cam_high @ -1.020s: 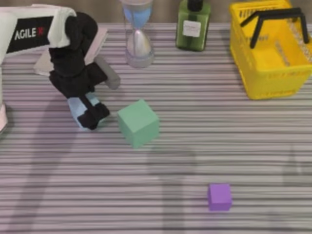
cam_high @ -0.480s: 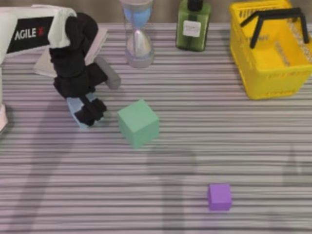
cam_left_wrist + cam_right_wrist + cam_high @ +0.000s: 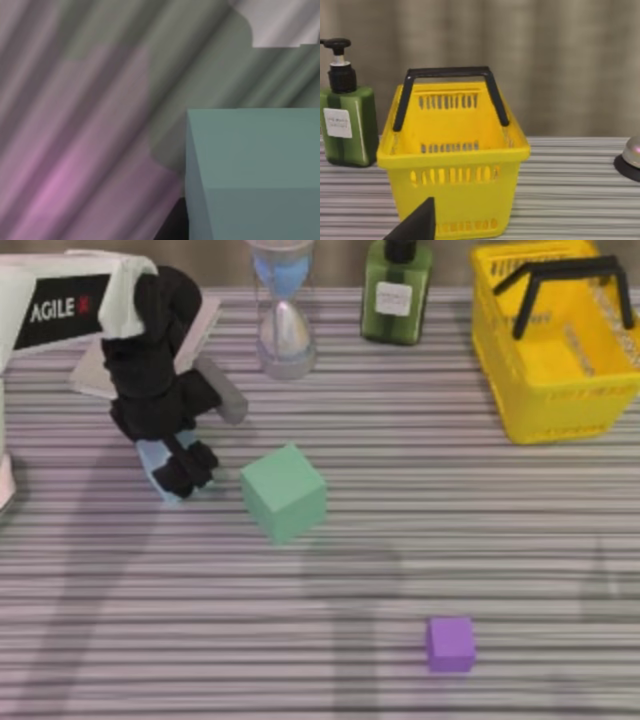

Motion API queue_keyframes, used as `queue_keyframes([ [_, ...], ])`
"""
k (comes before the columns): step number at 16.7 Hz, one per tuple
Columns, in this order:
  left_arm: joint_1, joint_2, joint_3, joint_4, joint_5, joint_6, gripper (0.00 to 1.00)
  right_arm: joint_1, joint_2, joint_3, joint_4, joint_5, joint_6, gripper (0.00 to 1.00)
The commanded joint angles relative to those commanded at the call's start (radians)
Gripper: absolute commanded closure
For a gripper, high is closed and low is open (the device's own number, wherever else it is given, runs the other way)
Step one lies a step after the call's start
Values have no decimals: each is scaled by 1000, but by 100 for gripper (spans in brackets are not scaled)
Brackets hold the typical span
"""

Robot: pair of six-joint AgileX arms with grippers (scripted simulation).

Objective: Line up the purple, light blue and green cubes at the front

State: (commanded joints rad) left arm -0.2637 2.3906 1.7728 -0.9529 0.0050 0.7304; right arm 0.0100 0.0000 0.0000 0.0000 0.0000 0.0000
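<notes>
My left gripper [image 3: 186, 468] reaches down at the table's left and is shut on the light blue cube [image 3: 152, 457], which the arm mostly hides. In the left wrist view that cube [image 3: 250, 170] fills the near corner, with one dark finger [image 3: 172, 226] against its side. The green cube [image 3: 284, 492] rests just right of the gripper, apart from it. The purple cube [image 3: 450, 644] lies alone near the front, right of centre. My right arm is out of the top view; only a dark tip of its gripper [image 3: 417, 225] shows in the right wrist view.
Along the back stand an hourglass [image 3: 284, 310], a green pump bottle [image 3: 396, 295] and a yellow basket [image 3: 560, 350] with a black handle. A white flat object [image 3: 95, 370] lies behind the left arm.
Over the first half second my left gripper's fingers drew in on the light blue cube and shifted slightly toward the back. Since then nothing has moved.
</notes>
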Motion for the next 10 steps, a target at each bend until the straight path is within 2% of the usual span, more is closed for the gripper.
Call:
queue_keyframes([
  [6, 0, -21, 3, -15, 8, -4, 100, 0, 0, 0, 0, 0, 0, 0],
  [10, 8, -51, 80, -123, 9, -3, 100, 0, 0, 0, 0, 0, 0, 0],
])
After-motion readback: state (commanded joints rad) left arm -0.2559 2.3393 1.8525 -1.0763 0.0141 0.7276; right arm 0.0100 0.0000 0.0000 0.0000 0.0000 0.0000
